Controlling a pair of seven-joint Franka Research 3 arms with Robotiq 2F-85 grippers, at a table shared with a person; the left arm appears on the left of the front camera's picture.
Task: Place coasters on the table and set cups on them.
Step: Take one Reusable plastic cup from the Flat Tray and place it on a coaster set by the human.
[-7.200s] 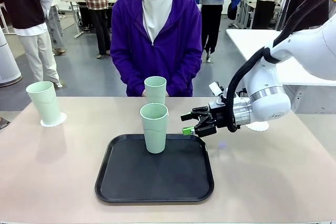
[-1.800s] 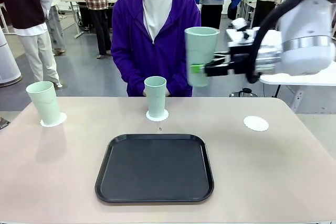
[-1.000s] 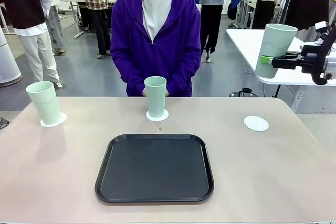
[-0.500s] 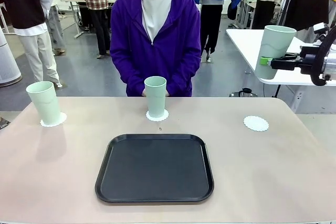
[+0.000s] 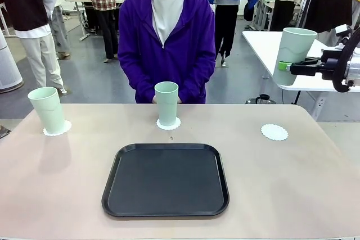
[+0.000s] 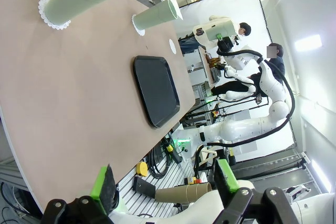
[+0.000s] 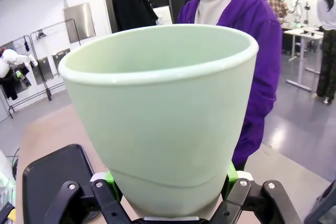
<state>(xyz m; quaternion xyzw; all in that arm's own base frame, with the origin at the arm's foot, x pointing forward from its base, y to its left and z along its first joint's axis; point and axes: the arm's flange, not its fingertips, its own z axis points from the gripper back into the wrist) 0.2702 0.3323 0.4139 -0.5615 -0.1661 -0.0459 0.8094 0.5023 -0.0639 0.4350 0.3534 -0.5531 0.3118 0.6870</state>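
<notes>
Right tool (image 5: 288, 66) up high at the far right of the front view, green pads pinching one tall tapered pale mint-green plastic tumbler (image 5: 295, 54) upright, well above the large beige-pink matte bench (image 5: 292, 184); same tumbler (image 7: 163, 124) clamped between the two fingers in the right wrist view. Directly below and a little left of it, a bare small thin round white scalloped coaster (image 5: 274, 132) lying flat near the bench's far right edge. At the far left corner, a second mint-green tumbler (image 5: 46, 110) standing upright on its white scalloped coaster (image 5: 57, 129). At the far middle, just in front of the person in the purple hooded jacket (image 5: 167, 43), a third mint-green tumbler (image 5: 166, 103) upright on another white scalloped coaster (image 5: 168, 124). Black rectangular tray with rounded corners (image 5: 166, 180) resting in the bench's middle. Left tool (image 6: 165, 184) spread wide in the left wrist view, gripping nothing, off the bench's edge.
</notes>
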